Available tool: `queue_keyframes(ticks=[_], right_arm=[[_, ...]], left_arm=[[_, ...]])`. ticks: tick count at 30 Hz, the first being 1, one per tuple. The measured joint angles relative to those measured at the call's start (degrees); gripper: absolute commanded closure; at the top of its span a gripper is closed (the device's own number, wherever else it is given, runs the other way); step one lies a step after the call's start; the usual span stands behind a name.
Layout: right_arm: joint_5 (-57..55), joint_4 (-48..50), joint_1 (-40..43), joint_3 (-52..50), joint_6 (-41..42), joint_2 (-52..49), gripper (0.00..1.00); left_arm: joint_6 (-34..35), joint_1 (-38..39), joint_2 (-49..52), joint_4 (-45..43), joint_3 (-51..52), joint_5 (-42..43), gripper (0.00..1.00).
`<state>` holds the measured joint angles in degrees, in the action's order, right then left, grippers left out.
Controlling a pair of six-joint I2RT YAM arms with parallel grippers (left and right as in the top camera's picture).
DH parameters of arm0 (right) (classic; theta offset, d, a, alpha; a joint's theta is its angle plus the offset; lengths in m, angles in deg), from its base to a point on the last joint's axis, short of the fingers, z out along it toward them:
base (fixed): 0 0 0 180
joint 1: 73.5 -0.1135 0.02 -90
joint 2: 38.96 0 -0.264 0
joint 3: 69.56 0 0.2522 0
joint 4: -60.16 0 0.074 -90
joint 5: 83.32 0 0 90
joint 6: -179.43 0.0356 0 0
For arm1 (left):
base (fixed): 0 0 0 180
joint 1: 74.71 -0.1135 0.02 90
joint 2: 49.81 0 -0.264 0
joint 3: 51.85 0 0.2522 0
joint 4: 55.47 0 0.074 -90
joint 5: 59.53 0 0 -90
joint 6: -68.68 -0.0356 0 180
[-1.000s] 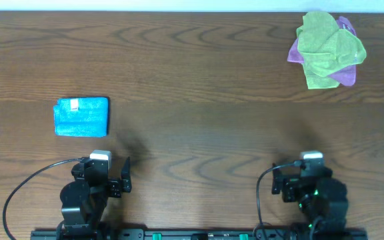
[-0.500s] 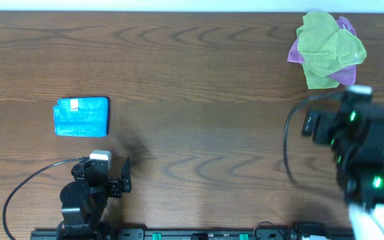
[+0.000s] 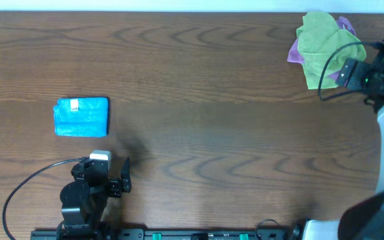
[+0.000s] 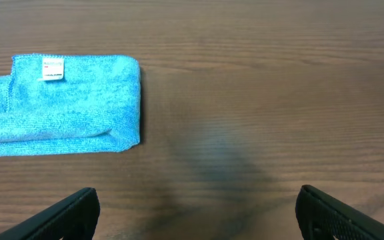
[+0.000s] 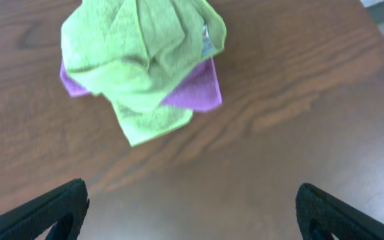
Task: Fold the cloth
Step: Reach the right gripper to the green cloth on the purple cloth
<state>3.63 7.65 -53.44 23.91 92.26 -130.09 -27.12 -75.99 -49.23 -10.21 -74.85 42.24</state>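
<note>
Fingers (image 5: 53, 208) of the right gripper (image 5: 192, 215) stand wide apart and hold nothing; both tips frame the lower edge of the wrist view, with bare wood between them. Left gripper (image 4: 195, 212): likewise wide, empty, parked at the near edge of the desk (image 3: 212, 80), with the folded blue cloth (image 4: 65, 103) just beyond it.

Item under task: the cloth (image 5: 139, 53), lime-green, lies crumpled in a heap at the far right corner of the desk. It rests directly on the purple cloth (image 5: 193, 92), which shows at two sides from beneath it. Right gripper is near the heap, on its near side, not touching.

Assessment: the step in hand is the reach and first pick; no folding is done yet.

Recommendations for a sound pick:
- Take green fabric only. One green flap reaches past the purple onto bare wood on the side nearest the gripper; that is the safest place to pinch.
- Come down with one finger on either side of that flap and close on a single bunch of cloth.
- Lift clear and confirm the purple is left behind.
- Carry the cloth to open wood nearer the middle and spread it flat before any fold; a crumpled start will give a crooked edge.
</note>
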Motion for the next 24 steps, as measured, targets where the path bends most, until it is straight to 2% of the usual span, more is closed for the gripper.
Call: queue_keyframes(ticks=[10, 14, 17, 24], right_arm=[[3.80, 10.29, 0.17, 0.15, 0.76, -3.02, 0.01], [4.70, 17.42, 0.17, 0.26, 1.05, -3.96, 0.01], [6.43, 24.46, 0.15, 0.72, 2.01, -8.44, 0.01], [8.66, 29.22, 0.09, 1.95, 5.79, -19.67, 0.01]], left_arm=[[0.00, 0.00, 0.00, 0.02, 0.00, 0.02, 0.05], [0.02, 0.00, 0.00, 0.02, 0.00, 0.02, 0.05], [0.00, 0.00, 0.00, -0.02, 0.00, 0.02, 0.05], [0.00, 0.00, 0.00, 0.00, 0.00, 0.02, 0.05]])
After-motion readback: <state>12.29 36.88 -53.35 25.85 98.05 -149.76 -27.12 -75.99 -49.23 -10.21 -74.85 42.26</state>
